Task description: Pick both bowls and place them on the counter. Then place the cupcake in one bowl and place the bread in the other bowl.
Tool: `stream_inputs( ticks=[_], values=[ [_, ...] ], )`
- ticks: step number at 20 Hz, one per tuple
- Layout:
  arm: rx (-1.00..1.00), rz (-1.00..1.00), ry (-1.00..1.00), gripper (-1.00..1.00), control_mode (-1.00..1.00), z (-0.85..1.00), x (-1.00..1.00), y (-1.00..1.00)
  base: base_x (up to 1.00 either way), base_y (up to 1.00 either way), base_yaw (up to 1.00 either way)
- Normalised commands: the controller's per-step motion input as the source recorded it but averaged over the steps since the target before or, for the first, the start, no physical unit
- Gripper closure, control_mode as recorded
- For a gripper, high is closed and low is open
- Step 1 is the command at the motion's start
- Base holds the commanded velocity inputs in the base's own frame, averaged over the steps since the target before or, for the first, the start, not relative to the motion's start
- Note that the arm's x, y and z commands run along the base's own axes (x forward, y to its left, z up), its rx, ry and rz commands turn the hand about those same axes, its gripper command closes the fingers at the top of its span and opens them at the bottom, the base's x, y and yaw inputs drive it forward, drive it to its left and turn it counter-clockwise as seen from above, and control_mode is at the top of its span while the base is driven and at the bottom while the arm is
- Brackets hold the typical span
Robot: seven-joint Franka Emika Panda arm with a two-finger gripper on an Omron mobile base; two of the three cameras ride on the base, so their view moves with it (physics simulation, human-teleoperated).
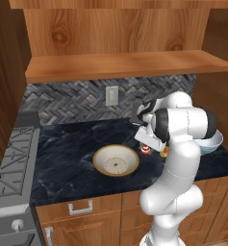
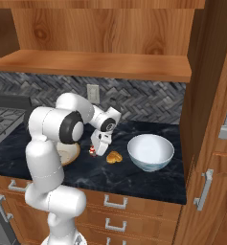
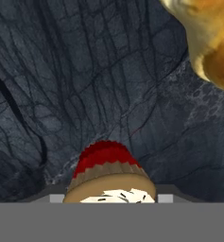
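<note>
Dark kitchen corner: noted the black marble counter (image 1: pixel 62 144) on wooden cabinets (image 1: pixel 82 211), with grey herringbone tiles (image 1: pixel 62 103) and a wall outlet (image 1: pixel 112 96) behind it, a wooden shelf (image 1: pixel 125 65) above, and a stove (image 1: pixel 9 163) at its left end.

Found the shallow cream bowl (image 1: pixel 116 160) with tan rim upright near the middle of the slab, empty inside. Found the deeper white bowl (image 2: pixel 150 151) upright too, further to the right, also with nothing inside.

Between the two bowls, saw the cupcake (image 1: pixel 145 150) standing on the bare marble, red wrapper below and white frosting above. Saw the bread (image 2: pixel 114 157) just beside it, on the side of the white bowl, apart from the cupcake and also lying on the marble.

Found the gripper (image 1: pixel 145 145) lowered straight over the cupcake, pointing down. From the hand view, saw the cupcake (image 3: pixel 108 175) very close at the bottom edge, and the bread (image 3: pixel 208 38) in the upper right corner. Could not tell whether the jaws were already pressing the cupcake or only standing around it.
</note>
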Motion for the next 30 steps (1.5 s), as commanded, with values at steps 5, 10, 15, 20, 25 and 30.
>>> stream_inputs(
  ticks=[5, 10, 15, 20, 25, 30],
  values=[
    [0.0, -0.06, 0.0, 1.0, -1.0, 0.41, -0.3, 0.0, 0.0, 0.0, 0.0],
    [0.0, -0.06, 0.0, 1.0, -1.0, 0.78, -0.52, 0.0, 0.0, 0.0, 0.0],
    [0.0, -0.02, 0.0, 1.0, -1.0, 0.77, -0.48, 0.07, 0.0, 0.0, 0.0],
    [0.0, 0.0, 0.0, 1.0, -1.0, 0.38, -0.43, 0.38, 0.0, 0.0, 0.0],
    [-0.02, 0.0, 0.05, 1.0, -1.0, 0.01, -0.38, 0.69, 0.0, 0.0, 0.0],
    [-0.01, 0.0, 0.09, 1.0, -1.0, 0.0, -0.38, 0.69, 0.0, 0.0, 0.0]
  ],
)
